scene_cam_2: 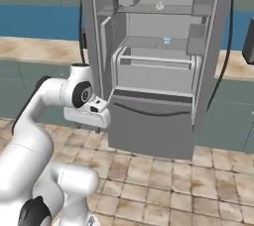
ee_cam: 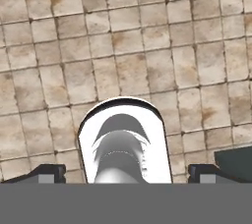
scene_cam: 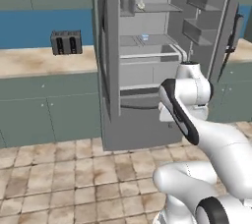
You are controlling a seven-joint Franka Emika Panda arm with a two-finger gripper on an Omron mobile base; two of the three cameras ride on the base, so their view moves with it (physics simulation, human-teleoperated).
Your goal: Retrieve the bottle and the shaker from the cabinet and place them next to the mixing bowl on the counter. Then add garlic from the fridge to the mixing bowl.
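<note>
The tall grey fridge (scene_cam_2: 154,71) stands open, with pale shelves inside. The gripper (ee_cam: 126,173) is spread wide and holds nothing.

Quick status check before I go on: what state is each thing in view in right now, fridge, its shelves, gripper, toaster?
Tall grey fridge: doors swung open, pale inner shelves exposed.
Small whitish item, likely the garlic: resting on the upper fridge shelf, untouched.
Small pale blue item: sitting on the middle shelf.
Gripper: open, empty, pointing down at the tiled floor.
Dark toaster: upright on the beige marble counter.
</note>
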